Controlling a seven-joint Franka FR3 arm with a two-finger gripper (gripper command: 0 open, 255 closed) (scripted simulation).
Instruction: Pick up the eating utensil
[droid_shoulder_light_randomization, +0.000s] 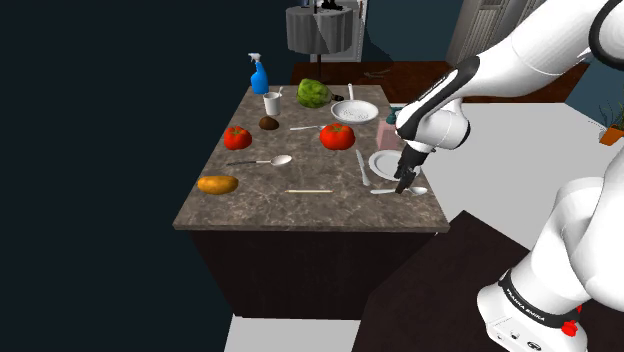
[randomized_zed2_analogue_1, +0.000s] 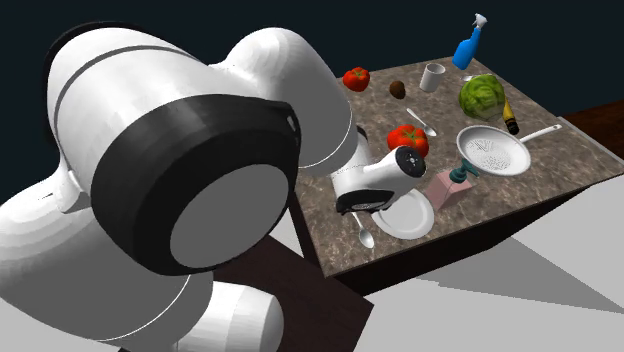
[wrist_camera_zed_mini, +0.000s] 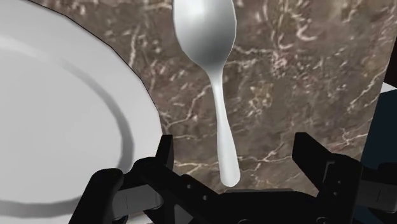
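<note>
Wrist view: a white spoon (wrist_camera_zed_mini: 218, 95) lies flat on the dark marbled surface (wrist_camera_zed_mini: 292, 83), just beside a white plate (wrist_camera_zed_mini: 57, 114).
End effector (wrist_camera_zed_mini: 235, 151): released; its black fingers stand apart on either side of the spoon's handle tip, not touching it.
Shoulder view: the spoon lies by the surface's near right corner, under the end effector.

item: spoon (wrist_camera_zed_mini: 218, 102) | look: plain silvery white, oval bowl, slim straight handle | pose: lying flat on brown marbled counter (droid_shoulder_light_randomization: 300, 205) | place: spoon (droid_shoulder_light_randomization: 418, 190) right of centre in shoulder view; spoon (randomized_zed2_analogue_1: 366, 236) just below centre in second exterior view
</note>
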